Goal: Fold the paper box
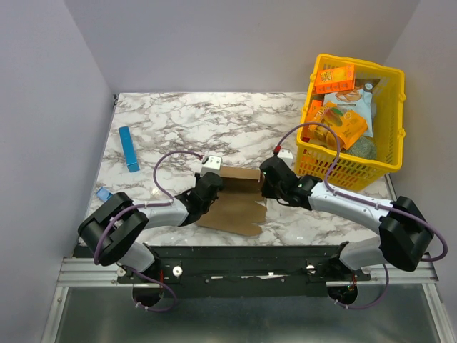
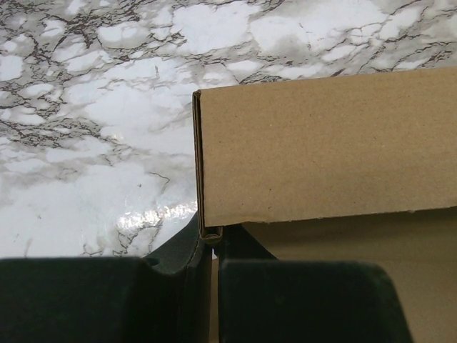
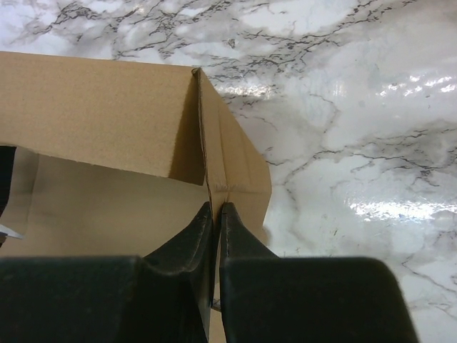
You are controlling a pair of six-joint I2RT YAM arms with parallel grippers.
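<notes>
Your left hand (image 1: 211,184) is clamped on the left edge of the paper box (image 1: 239,206). In the left wrist view its two black fingers (image 2: 240,249) stand almost together, with the thin doubled cardboard edge pinched between their tips.

Your right hand (image 1: 265,180) is clamped on the opposite, right edge. In the right wrist view its fingers (image 3: 239,236) close on a creased seam where a narrow side flap meets the sheet.

The paper box sits between the two hands on the marble desk (image 1: 178,121). It is partly formed:
- The far panel stands up from the sheet and spans from one hand to the other.
- The rest lies flat on the desk, spreading from the hands toward the arm bases, with a stepped near edge.
- At the right hand, the side flap is bent round the corner of the upright panel and slants outward, to the right of the fingers.

A yellow basket (image 1: 357,170) stands beyond and to the right of the right hand, near it but apart from the paper box. It holds orange snack boxes (image 1: 335,77) and packets. A blue bar (image 1: 129,148) lies on the desk well to the left of the left hand and beyond it, well apart from the paper box.
</notes>
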